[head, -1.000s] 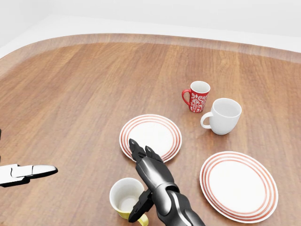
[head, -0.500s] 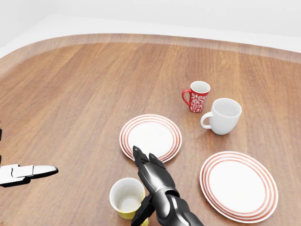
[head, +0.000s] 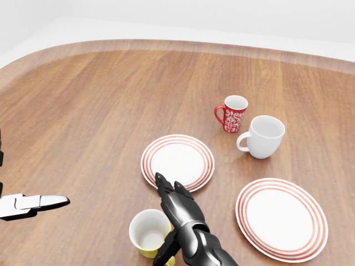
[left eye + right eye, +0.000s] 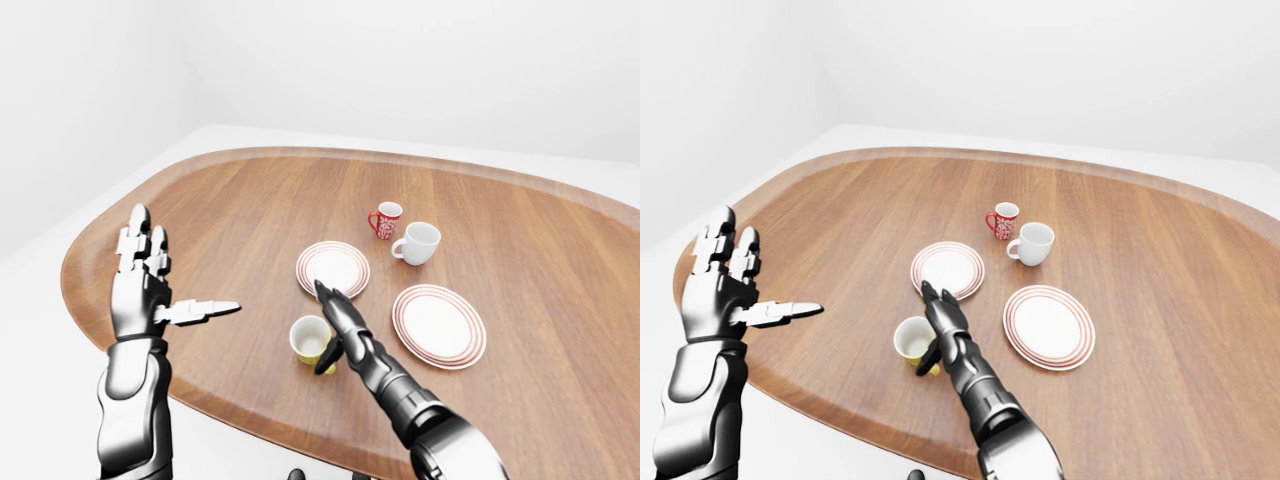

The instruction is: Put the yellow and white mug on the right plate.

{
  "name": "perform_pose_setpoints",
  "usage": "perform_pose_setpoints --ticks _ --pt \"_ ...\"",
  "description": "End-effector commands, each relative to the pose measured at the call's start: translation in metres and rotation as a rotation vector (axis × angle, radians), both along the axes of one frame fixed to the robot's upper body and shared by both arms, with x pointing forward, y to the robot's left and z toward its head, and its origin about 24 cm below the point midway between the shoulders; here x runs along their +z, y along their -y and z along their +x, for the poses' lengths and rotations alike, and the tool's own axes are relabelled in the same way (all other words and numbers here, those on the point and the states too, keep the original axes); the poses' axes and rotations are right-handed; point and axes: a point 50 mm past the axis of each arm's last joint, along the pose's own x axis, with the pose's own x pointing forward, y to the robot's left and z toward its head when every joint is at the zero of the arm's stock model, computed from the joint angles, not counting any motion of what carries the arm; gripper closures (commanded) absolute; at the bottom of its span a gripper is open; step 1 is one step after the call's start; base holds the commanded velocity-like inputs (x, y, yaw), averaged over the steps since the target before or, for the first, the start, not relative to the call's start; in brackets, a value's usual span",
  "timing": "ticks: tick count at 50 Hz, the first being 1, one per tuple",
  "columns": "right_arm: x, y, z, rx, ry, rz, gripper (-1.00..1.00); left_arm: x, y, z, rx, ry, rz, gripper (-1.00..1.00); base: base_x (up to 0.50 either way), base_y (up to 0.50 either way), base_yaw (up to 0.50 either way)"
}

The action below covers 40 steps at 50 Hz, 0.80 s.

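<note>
Left-eye view: shows the yellow and white mug (image 4: 311, 340) upright on the wooden table (image 4: 230, 220), near the table's lower edge and below the left plate (image 4: 333, 268); well apart from the right plate (image 4: 439, 325). Looks glazed and rigid, so likely light, slick and liable to chip if tipped or knocked. Shows the right hand (image 4: 340, 325) hard against the mug's right side, fingers stretched straight and thumb hanging low, not closed around anything. Shows the left hand (image 4: 146, 285) raised over the table's left edge, spread wide and holding nothing. Head view: looks down into the mug's white, empty inside, with the yellow outer wall only as a thin strip at the bottom. Suggests a hold across the body, fingers on one wall and thumb on the opposite one, or a hook through the handle. Hides most of that handle behind the thumb and shows the mug's base just above the bottom edge; leaves unclear whether any finger actually touches the wall. Places a red patterned mug (image 3: 233, 113) and a white mug (image 3: 263, 137) above the right plate, close together. Right-eye view: repeats the same layout from a slightly shifted angle and adds nothing on contact, with the thumb again covering the mug's right side.
</note>
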Motion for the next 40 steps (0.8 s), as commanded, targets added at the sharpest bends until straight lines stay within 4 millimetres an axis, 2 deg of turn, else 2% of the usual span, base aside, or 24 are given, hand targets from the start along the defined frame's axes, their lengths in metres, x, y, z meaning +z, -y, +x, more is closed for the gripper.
perform_pose_setpoints --ticks 1,33,34,35,36,40 --pt "-0.0016 -0.0015 -0.0012 0.001 -0.005 -0.004 -1.0 0.0 0.0006 0.0 -0.002 0.0 0.001 -1.0 0.0 0.0 0.0" --pt "-0.01 0.0009 -0.0045 -0.02 -0.035 -0.032 -1.0 -0.0004 0.0019 -0.0004 -0.006 -0.002 0.002 -1.0 0.0 0.0 0.0" --pt "-0.0102 0.0011 -0.0046 -0.02 -0.034 -0.032 -0.66 -0.001 0.002 -0.0004 -0.006 -0.004 0.002 -1.0 0.0 0.0 0.0" --pt "-0.0101 0.0015 -0.0044 -0.023 -0.033 -0.032 0.25 -0.0007 0.002 -0.0004 -0.006 -0.003 0.002 -1.0 0.0 0.0 0.0" --pt "-0.01 0.002 -0.0043 -0.023 -0.031 -0.034 1.0 -0.0011 0.0018 -0.0002 -0.006 -0.005 0.002 -1.0 0.0 0.0 0.0" --pt "-0.0092 0.0022 -0.0036 -0.025 -0.026 -0.033 1.0 -0.0013 0.0024 -0.0002 -0.007 -0.005 0.002 -1.0 0.0 0.0 0.0"
